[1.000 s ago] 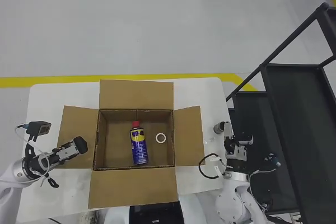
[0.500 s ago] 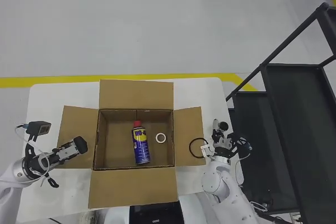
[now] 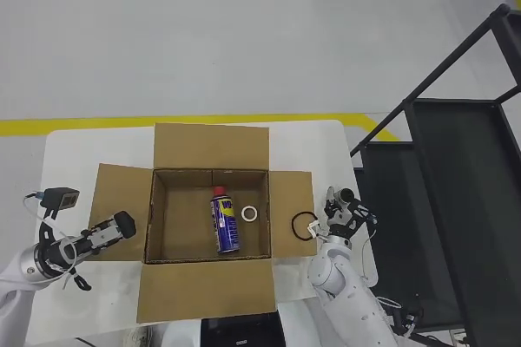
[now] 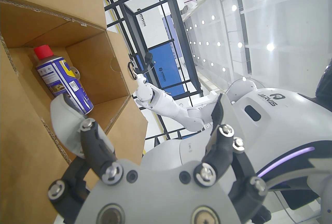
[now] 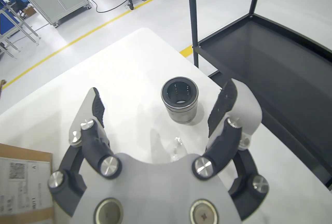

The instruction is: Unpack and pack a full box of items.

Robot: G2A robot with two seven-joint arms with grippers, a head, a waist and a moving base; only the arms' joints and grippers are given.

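Unpacking likely part done: bearing on worktop.
Can, ring in box; my left tool, right tool spread wide, empty.

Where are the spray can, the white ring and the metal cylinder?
spray can [image 3: 226,224]: top view, middle of its blue body.
white ring [image 3: 246,213]: top view, its rim.
metal cylinder [image 5: 181,112]: right wrist view, its outer side wall.

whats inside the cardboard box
A blue spray can with a red cap lies on the cardboard box floor, a small white ring beside it. Whatever is under the can is covered.
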